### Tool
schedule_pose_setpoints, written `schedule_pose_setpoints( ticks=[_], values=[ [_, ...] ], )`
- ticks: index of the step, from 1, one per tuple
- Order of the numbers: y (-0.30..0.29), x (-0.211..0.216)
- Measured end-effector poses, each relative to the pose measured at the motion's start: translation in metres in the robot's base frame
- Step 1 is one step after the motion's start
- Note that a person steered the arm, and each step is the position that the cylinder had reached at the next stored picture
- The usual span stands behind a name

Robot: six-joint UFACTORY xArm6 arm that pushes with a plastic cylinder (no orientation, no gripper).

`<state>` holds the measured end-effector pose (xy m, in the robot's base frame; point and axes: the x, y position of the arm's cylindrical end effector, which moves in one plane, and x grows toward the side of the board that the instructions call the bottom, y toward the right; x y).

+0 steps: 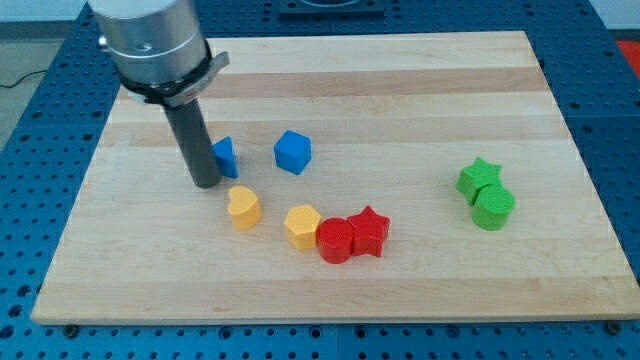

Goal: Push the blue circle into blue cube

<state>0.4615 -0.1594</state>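
My tip [205,184] rests on the board at the view's left. A blue block [226,156] sits right behind it, touching the rod's right side and partly hidden, but I can make out its triangular shape. The blue cube [293,151] stands a short way to the right of that block, with a gap between them.
A yellow heart [243,207] lies just below and right of my tip. A yellow pentagon-like block [302,226], a red cylinder [335,240] and a red star [369,231] form a row at the bottom centre. A green star [478,177] and a green cylinder [493,207] sit at the right.
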Motion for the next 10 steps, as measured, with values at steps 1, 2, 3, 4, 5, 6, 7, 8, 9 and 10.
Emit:
schedule_pose_setpoints(
  ticks=[1,2,3,4,5,6,7,8,9,10],
  values=[
    [-0.034,-0.001],
    [-0.036,-0.010],
    [-0.009,-0.020],
    [0.021,-0.031],
    [0.026,-0.031],
    [0.001,-0.031],
    [-0.004,-0.025],
    [0.006,-0.025],
    [0.027,-0.025],
    [0.053,-0.025]
  ],
)
